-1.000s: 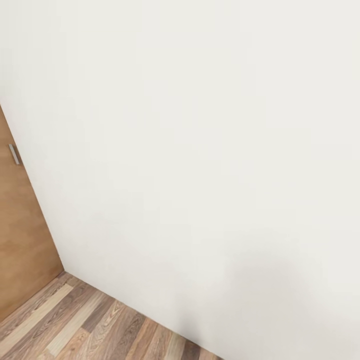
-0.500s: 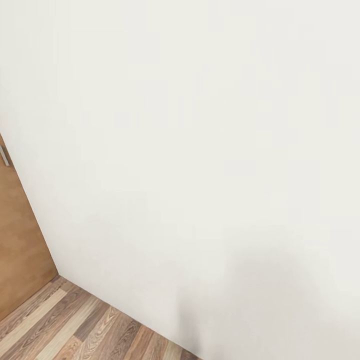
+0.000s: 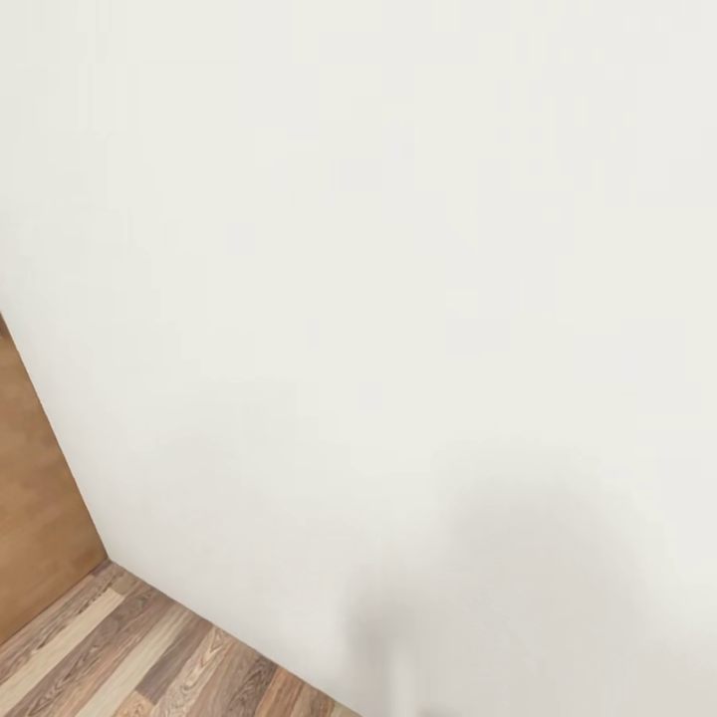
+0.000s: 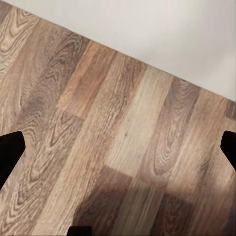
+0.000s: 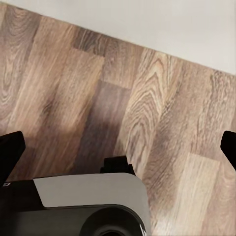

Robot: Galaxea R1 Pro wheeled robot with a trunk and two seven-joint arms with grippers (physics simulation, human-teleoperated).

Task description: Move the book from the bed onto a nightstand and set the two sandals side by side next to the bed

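Facing a plain white wall (image 3: 398, 299) at close range in the head view, with a narrow wedge of wood-plank floor (image 3: 149, 657) at the lower left corner and a light-brown wooden panel (image 3: 35, 528) meeting the wall along the left edge. Faint grey shadow on the lower part of the wall. No book, bed, nightstand or sandals anywhere in these views, so no telling where they lie. Left gripper (image 4: 118, 147) pointed down at the floor (image 4: 118, 128), dark fingertips (image 4: 10, 147) standing wide apart at opposite edges of the left wrist view, nothing between them; white wall base (image 4: 162, 29) running along the far side of the planks. Right gripper (image 5: 118, 147) likewise spread wide over the floor (image 5: 147, 98), fingertips (image 5: 10, 147) at opposite edges, nothing held; a grey and black part of the robot's body (image 5: 88, 201) close beneath it, and the wall (image 5: 162, 24) beyond the planks.
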